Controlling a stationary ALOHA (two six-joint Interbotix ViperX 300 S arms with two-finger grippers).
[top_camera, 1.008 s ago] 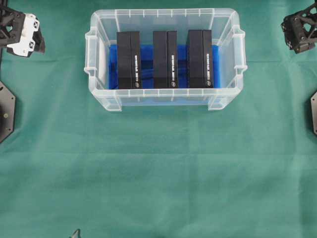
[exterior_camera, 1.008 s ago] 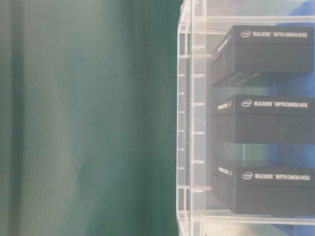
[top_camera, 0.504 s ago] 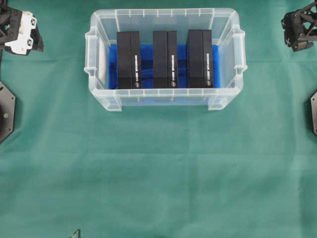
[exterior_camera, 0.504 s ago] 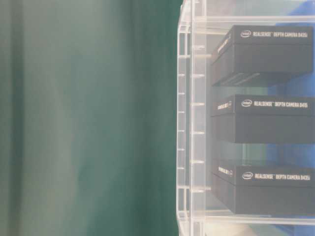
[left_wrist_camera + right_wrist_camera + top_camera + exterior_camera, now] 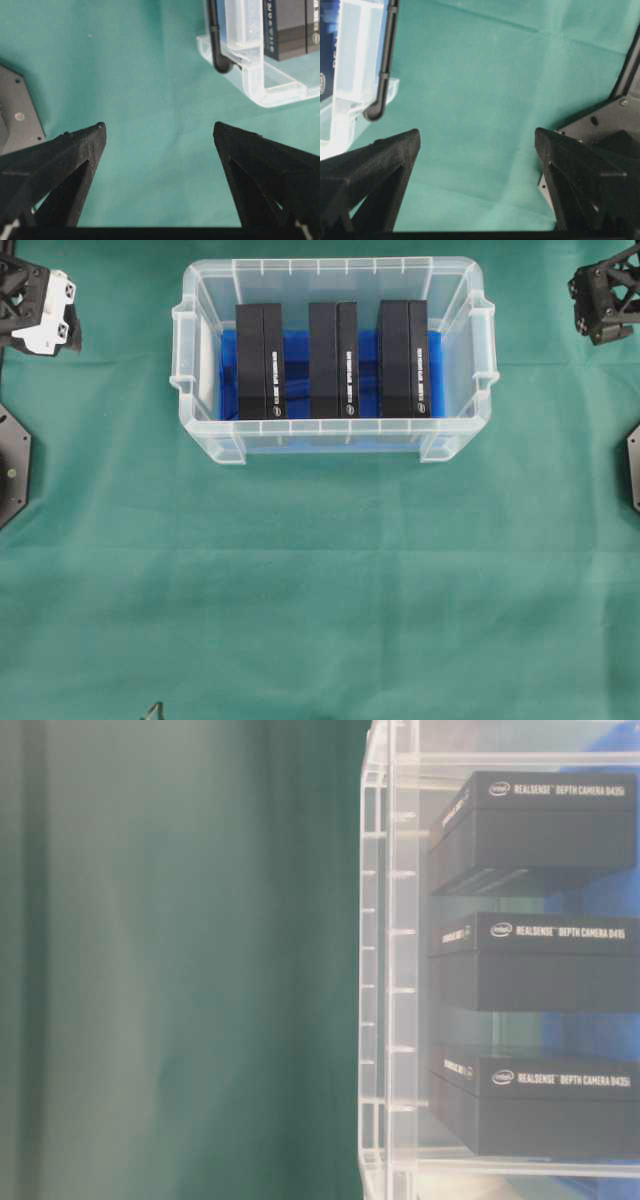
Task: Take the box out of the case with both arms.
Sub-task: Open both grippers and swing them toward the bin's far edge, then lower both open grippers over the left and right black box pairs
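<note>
Clear case (image 5: 330,445) near far edge of green-covered bench (image 5: 320,590), midway between side edges. Inside, on blue liner (image 5: 300,350): three black boxes on edge, side by side with gaps – left box (image 5: 260,362), middle box (image 5: 333,360), right box (image 5: 404,358).

Left gripper (image 5: 40,310) by far left corner, well apart from case; jaws spread wide, nothing between.

Right gripper (image 5: 605,305) by far right corner, well apart from case; jaws spread wide, nothing held.
</note>
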